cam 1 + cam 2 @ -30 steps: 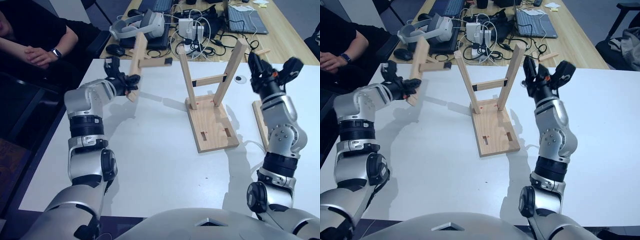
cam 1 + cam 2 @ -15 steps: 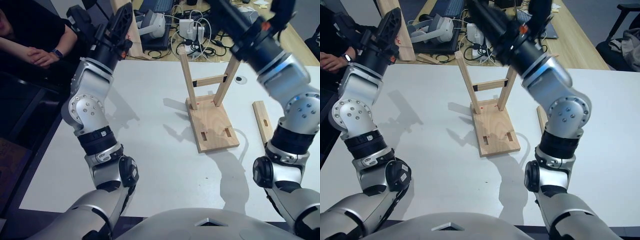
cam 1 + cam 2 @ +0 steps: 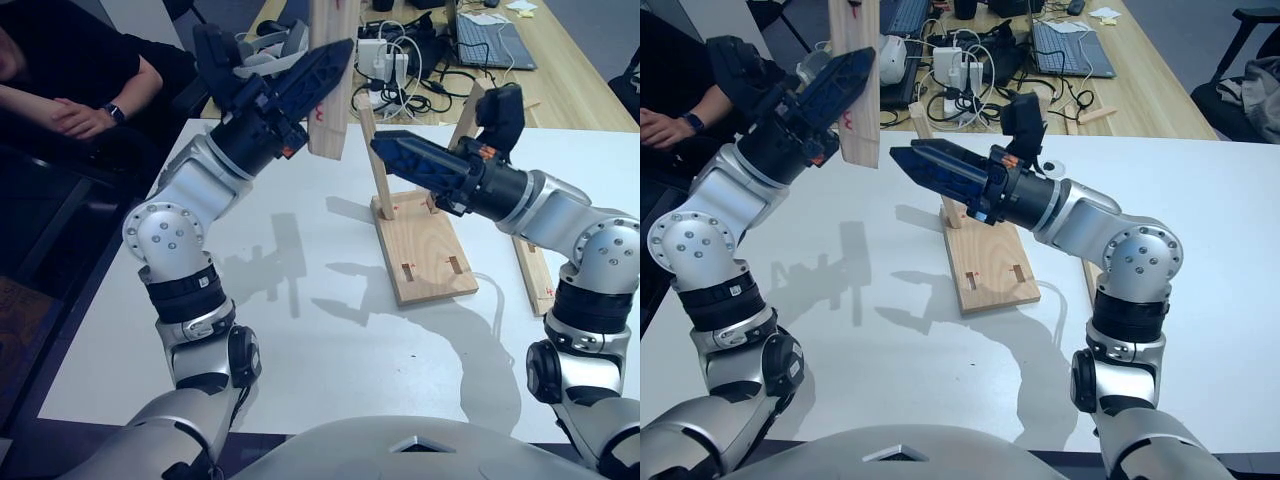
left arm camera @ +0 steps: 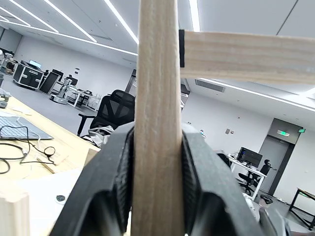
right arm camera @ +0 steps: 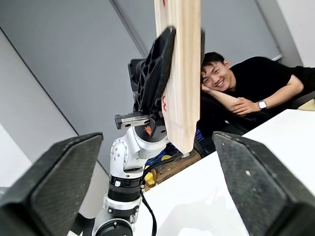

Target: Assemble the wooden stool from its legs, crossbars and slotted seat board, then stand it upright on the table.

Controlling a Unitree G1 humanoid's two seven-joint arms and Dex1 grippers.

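The surface (image 3: 300, 340) is a big white table. Behind it, on the far side, stands a wooden desk (image 3: 565, 70) with a laptop (image 3: 490, 40) and a pile of cables (image 3: 395, 55) on it.

The seat board (image 3: 430, 240) lies flat in the middle of the surface. Two legs stand up from its far end, a left one (image 3: 367, 115) and a right one (image 3: 468, 105). The two slots (image 3: 408, 270) at its near end have nothing in them. A loose wooden piece (image 3: 535, 280) lies flat on the surface just to the right of the board.

The left claw (image 3: 326, 68) is up high over the far left part of the surface. It is clamped tight on another leg (image 3: 328, 130), which it holds straight up and down in the air. The left wrist view shows a finger (image 4: 110, 182) pressing on each side of the wood. A crossbar (image 4: 246, 56) sticks out sideways from this leg, above the claw.

The right claw (image 3: 935, 168) hangs in the air above the far end of the seat board, in front of the two standing legs. It points to the left, at the leg in the left claw. Its fingers (image 5: 54, 182) are spread wide apart, and it holds nothing.
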